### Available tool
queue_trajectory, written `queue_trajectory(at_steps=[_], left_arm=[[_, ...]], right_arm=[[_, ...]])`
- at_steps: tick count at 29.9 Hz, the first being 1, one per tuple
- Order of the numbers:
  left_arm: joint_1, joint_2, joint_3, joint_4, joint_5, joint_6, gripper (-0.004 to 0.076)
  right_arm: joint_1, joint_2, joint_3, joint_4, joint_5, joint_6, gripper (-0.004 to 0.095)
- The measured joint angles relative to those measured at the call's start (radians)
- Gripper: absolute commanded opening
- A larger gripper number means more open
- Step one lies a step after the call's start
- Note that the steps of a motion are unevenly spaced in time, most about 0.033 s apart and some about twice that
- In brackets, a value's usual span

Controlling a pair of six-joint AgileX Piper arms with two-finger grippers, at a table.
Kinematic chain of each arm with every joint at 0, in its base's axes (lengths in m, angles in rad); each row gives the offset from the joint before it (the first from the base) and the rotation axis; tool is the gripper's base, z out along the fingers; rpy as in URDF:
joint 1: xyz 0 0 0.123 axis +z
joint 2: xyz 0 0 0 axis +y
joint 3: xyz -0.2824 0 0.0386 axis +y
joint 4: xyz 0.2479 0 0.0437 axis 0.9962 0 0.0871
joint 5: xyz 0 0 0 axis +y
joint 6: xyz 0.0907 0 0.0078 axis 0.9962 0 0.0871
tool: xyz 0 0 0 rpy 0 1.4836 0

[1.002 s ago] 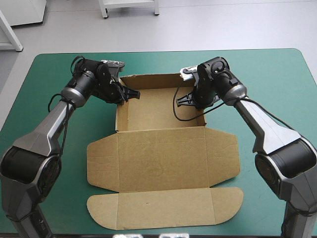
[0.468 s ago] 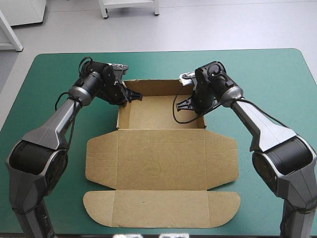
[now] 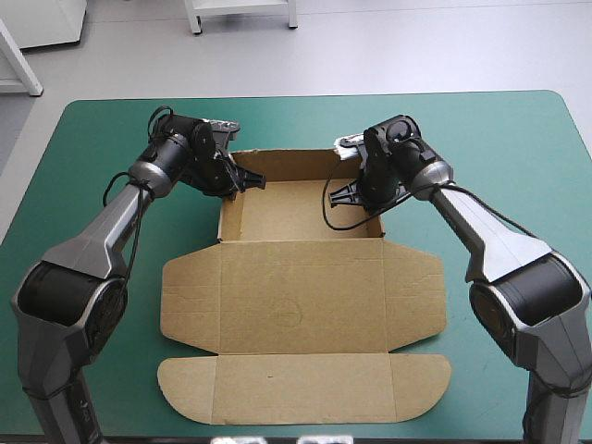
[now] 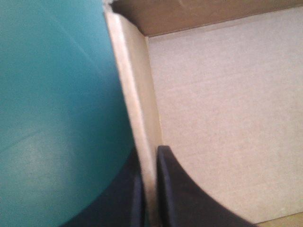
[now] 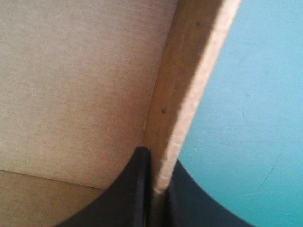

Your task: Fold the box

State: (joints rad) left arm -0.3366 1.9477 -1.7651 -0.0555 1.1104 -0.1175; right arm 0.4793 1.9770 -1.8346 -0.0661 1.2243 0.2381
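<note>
Your left tool (image 3: 242, 182) is all but shut on the brown cut-board box (image 3: 301, 287). Its two black fingers pinch the raised left wall (image 4: 137, 94), one finger inside the tray and one outside over the teal-green worktop cover (image 3: 518, 148). The grip sits about midway along the tray's left wall.

Your right tool (image 3: 344, 192) is in the same state. Its fingers are nearly closed on the raised right wall (image 5: 189, 80), with only the thickness of the board between them. One finger lies against the inner face above the tray floor (image 5: 80, 85) and the other on the outer side above the cover.

The box lies in the middle of the worktop. Its open tray is on the far side, between your two arms, with three walls standing. The lid panel (image 3: 301, 296) lies flat on the cover on the near side of the tray, with a side flap spread out at each end. The rounded tuck flap (image 3: 305, 387) lies flat close to the near edge of the worktop. Both arms reach in over the side walls of the tray, and the lid and flaps lie uncovered on the near side of them.
</note>
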Motion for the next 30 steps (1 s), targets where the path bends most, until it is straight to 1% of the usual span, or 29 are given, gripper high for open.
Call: queue_trajectory(at_steps=[2,4,5,7,9,11,13,14,15,17,22,30], left_arm=[[0.000,0.000,0.000,0.000,0.000,0.000,-0.0003],[0.000,0.000,0.000,0.000,0.001,0.001,0.0032],[0.000,0.000,0.000,0.000,0.002,0.006,0.0066],[0.000,0.000,0.000,-0.001,0.002,0.023,0.0155],[-0.001,0.001,0.000,-0.007,0.007,0.038,0.0259],[-0.006,0.003,-0.002,-0.017,0.034,0.048,0.0337],[-0.008,0.008,-0.016,-0.029,0.060,0.053,0.0386],[-0.009,0.009,-0.027,-0.037,0.072,0.054,0.0409],[-0.010,0.010,-0.040,-0.047,0.082,0.054,0.0420],[-0.013,0.010,-0.066,-0.052,0.098,0.058,0.0433],[-0.016,0.010,-0.133,-0.055,0.108,0.057,0.0433],[-0.016,0.010,-0.145,-0.031,0.112,0.057,0.0433]], right_arm=[[0.000,0.000,0.000,-0.001,-0.001,0.000,0.0024],[0.000,0.000,0.000,-0.002,-0.001,0.000,0.0084],[0.000,0.000,0.000,-0.003,-0.001,0.000,0.0116],[0.000,0.001,-0.001,-0.010,-0.001,-0.006,0.0220],[0.002,0.004,-0.008,-0.017,0.010,-0.019,0.0344],[0.005,0.011,-0.025,-0.018,0.022,-0.023,0.0458],[0.008,0.018,-0.057,-0.033,0.022,-0.017,0.0558],[0.009,0.018,-0.070,-0.037,0.022,-0.010,0.0590],[0.011,0.018,-0.088,-0.041,0.022,-0.002,0.0608],[0.012,0.018,-0.121,-0.046,0.022,0.007,0.0610],[0.013,0.017,-0.165,-0.082,0.022,0.011,0.0610],[0.013,0.017,-0.166,-0.123,0.022,0.014,0.0610]])
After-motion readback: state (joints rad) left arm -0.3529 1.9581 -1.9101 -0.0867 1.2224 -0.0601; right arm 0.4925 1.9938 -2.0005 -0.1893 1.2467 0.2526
